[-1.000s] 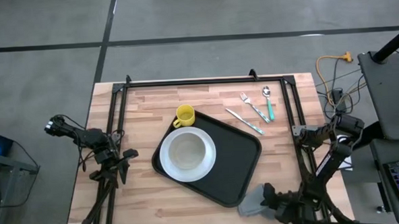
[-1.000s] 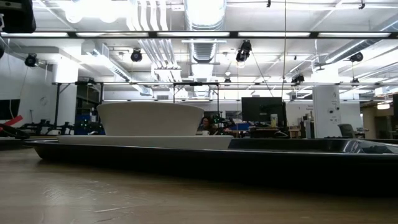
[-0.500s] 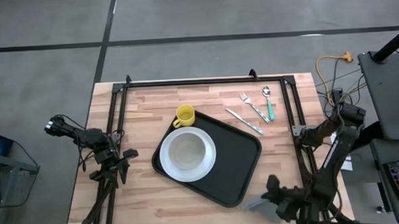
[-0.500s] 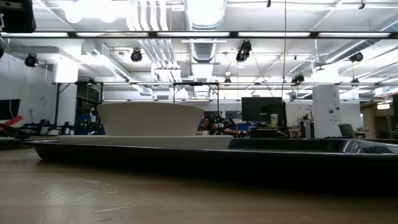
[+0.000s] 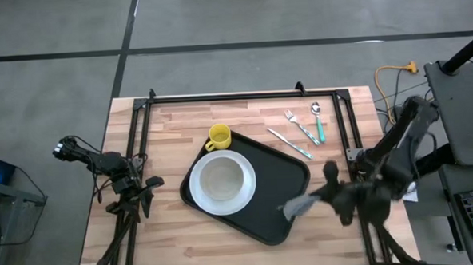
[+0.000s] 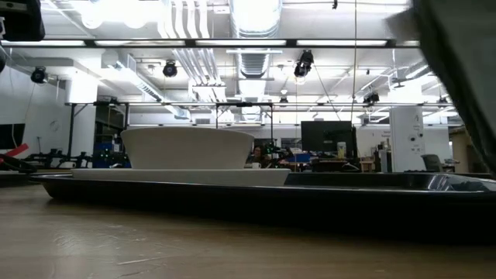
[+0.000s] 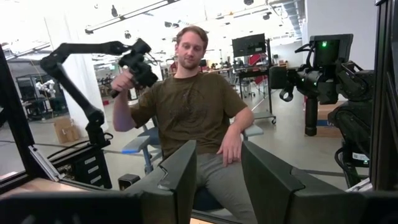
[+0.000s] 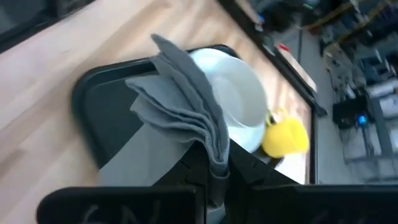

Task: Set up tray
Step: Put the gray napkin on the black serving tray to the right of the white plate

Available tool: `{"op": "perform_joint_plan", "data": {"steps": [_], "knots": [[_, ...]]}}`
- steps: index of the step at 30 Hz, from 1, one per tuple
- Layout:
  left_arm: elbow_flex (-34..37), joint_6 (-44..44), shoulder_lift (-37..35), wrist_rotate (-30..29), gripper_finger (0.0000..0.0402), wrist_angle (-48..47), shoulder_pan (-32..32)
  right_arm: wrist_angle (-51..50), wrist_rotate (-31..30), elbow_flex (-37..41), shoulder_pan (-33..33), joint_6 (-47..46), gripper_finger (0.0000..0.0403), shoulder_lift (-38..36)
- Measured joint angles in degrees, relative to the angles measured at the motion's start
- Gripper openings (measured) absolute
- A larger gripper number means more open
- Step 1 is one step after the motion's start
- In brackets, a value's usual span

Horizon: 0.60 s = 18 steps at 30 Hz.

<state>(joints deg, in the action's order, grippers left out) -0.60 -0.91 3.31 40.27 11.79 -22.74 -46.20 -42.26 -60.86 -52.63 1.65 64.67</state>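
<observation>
Currently the right claw [image 5: 307, 201] is clamped shut on a folded grey napkin [image 5: 298, 205], held in the air over the near-right edge of the tray [image 5: 281, 190]; in the right wrist view the napkin [image 8: 180, 112] is pinched between the two dark fingers [image 8: 242, 167], folds fanning out above them. Tray is the black rectangular one with rounded corners, lying flat on the wooden surface [image 5: 169, 239], roughly mid-table. Its long axis runs on a diagonal, from the far-left corner near the mug down to the near-right corner under the napkin, so it sits rotated against the table edges. White plate [image 5: 222, 182] with a bowl on it sits on the tray's left half, overhanging the left rim slightly; right half of the tray is bare. Low view shows the tray rim [image 6: 256, 192] edge-on with plate and bowl on top. Yellow mug [image 5: 218, 136] stands on the tray, in its far-left corner, close to the plate; can't tell if touching. Further back right, cutlery lies on the wood apart from the tray: knife [image 5: 290, 143], fork [image 5: 298, 125], teal-handled spoon [image 5: 318, 122]. Left claw [image 5: 147, 191] is parked at the left table edge, well away; its fingers [image 7: 179, 180] stand apart with nothing between them. A person [image 7: 199, 118] sits beyond the table in the left wrist view.
</observation>
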Motion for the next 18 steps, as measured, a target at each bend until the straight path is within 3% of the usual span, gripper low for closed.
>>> {"op": "perform_joint_plan", "data": {"steps": [9, 14, 18], "knots": [[0.0, 0.0, 0.0, 0.0, 0.0112, 0.0, 0.0, 3.6, 0.0, 7.0, 11.9, 1.4, 0.0013, -12.7], [0.0, 0.0, 0.0, 0.0, 0.0112, 0.0, 0.0, 5.2, -0.2, 10.0, 18.8, 1.8, 0.0013, -14.4], [0.0, 0.0, 0.0, 0.0, 0.0112, 0.0, 0.0, 8.4, -4.9, 12.7, 23.7, 3.5, 0.0013, -13.7]]}}
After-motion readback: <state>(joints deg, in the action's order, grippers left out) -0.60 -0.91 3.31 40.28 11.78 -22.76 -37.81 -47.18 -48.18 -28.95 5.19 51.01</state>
